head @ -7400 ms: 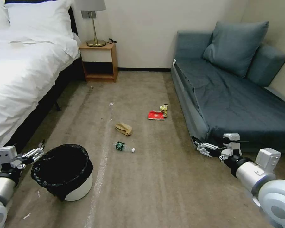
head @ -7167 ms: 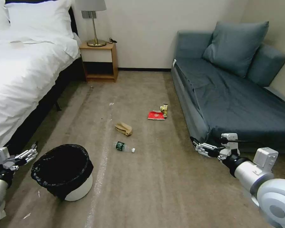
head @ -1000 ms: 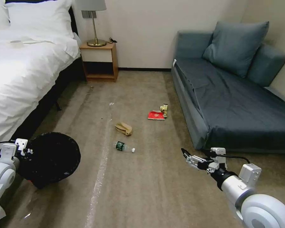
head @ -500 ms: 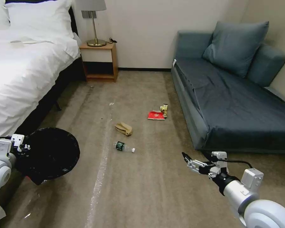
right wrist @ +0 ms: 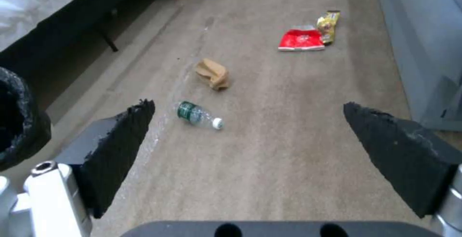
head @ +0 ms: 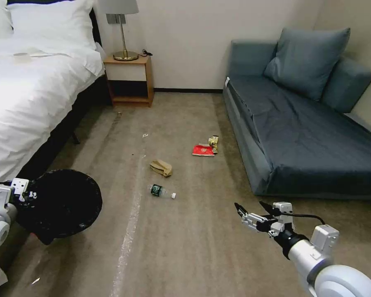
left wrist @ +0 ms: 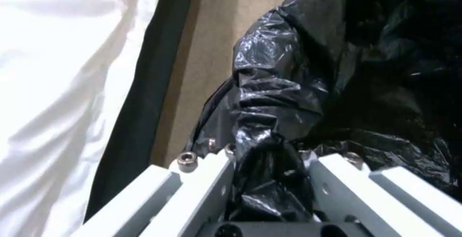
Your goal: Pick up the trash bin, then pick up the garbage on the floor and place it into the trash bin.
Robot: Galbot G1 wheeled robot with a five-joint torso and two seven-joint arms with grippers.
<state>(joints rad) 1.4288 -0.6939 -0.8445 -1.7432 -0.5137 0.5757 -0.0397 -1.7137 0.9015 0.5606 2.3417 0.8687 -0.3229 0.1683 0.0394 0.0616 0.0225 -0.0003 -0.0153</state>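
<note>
The trash bin (head: 59, 204), its black bag folded over the rim, hangs tilted above the carpet at the left. My left gripper (head: 25, 194) is shut on its rim; the left wrist view shows the gripper (left wrist: 269, 159) clamping bunched black bag (left wrist: 308, 85). Garbage lies mid-floor: a clear bottle (head: 161, 191) (right wrist: 195, 113), a brown paper bag (head: 160, 167) (right wrist: 213, 73), a red packet (head: 203, 150) (right wrist: 301, 39) and a gold wrapper (head: 213, 143) (right wrist: 328, 26). My right gripper (head: 250, 207) (right wrist: 248, 109) hovers open, right of the bottle and nearer to me.
A white bed (head: 24, 95) runs along the left, and a nightstand (head: 130, 80) with a lamp stands at the back. A blue sofa (head: 301, 123) fills the right side. Bare carpet (head: 185, 247) lies between them. A small scrap (head: 144, 135) lies farther back.
Seven seconds ago the bin stood on the floor with my left gripper open beside it; now it is gripped and lifted. My right arm has come lower and toward the middle.
</note>
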